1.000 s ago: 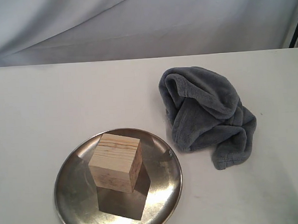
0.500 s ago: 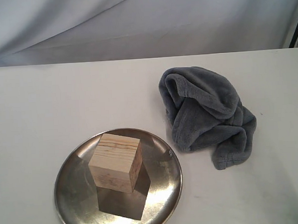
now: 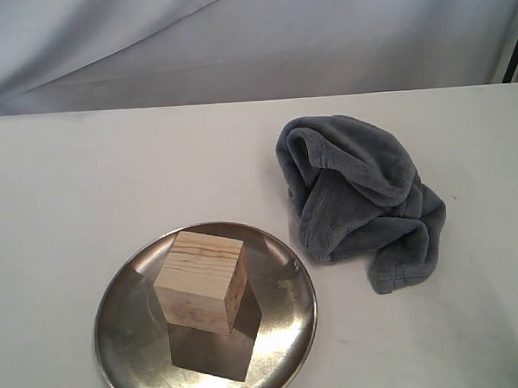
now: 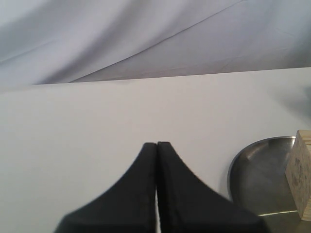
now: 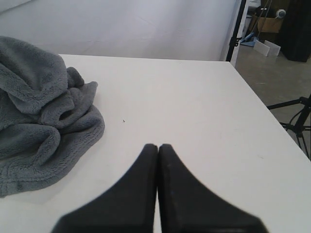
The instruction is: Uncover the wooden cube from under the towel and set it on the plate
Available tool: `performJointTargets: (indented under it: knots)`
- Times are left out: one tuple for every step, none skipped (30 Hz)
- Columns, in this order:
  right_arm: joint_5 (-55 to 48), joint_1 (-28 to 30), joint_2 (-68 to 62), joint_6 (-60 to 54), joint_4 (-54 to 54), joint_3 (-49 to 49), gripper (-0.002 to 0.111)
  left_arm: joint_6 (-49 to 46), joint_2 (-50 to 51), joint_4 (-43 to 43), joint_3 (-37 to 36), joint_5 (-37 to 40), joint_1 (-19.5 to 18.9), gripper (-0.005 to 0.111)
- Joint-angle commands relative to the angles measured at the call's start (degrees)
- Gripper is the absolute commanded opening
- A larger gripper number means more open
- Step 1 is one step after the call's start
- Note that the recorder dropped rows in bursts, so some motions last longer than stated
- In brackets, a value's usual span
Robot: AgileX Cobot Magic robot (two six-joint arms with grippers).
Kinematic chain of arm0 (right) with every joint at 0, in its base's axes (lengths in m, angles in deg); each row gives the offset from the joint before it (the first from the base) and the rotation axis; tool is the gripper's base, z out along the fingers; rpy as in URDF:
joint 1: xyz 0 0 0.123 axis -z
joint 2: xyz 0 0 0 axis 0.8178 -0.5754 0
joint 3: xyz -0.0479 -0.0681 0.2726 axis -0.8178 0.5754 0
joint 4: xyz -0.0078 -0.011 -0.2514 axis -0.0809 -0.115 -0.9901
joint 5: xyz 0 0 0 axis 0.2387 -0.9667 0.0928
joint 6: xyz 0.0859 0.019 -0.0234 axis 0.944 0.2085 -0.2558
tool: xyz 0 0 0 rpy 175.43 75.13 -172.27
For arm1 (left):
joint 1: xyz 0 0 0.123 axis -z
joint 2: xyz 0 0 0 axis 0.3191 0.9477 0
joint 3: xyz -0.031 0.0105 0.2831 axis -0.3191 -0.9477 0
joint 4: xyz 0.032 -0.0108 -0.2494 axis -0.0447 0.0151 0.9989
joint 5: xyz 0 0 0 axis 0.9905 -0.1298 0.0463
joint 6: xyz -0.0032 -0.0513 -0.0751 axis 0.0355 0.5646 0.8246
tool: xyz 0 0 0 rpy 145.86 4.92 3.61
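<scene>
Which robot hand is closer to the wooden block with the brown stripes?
Left. The shut left gripper sits beside the round shiny steel plate holding the pale wooden cube; the shut right gripper sees only the crumpled blue-grey plush towel, no cube.

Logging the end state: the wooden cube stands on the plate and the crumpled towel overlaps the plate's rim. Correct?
Not quite. The wooden cube does stand on the plate, but the exterior view shows the crumpled towel lying apart from the rim, not overlapping it.
</scene>
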Motion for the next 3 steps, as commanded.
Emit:
performJointTargets:
  knots:
    - [0.0, -0.2, 0.2, 0.1, -0.6, 0.2, 0.0, 0.1, -0.2, 0.4, -0.2, -0.5, 0.2, 0.0]
    - [0.0, -0.2, 0.2, 0.1, -0.6, 0.2, 0.0, 0.1, -0.2, 0.4, -0.2, -0.5, 0.2, 0.0]
    - [0.0, -0.2, 0.2, 0.1, -0.6, 0.2, 0.0, 0.1, -0.2, 0.4, -0.2, -0.5, 0.2, 0.0]
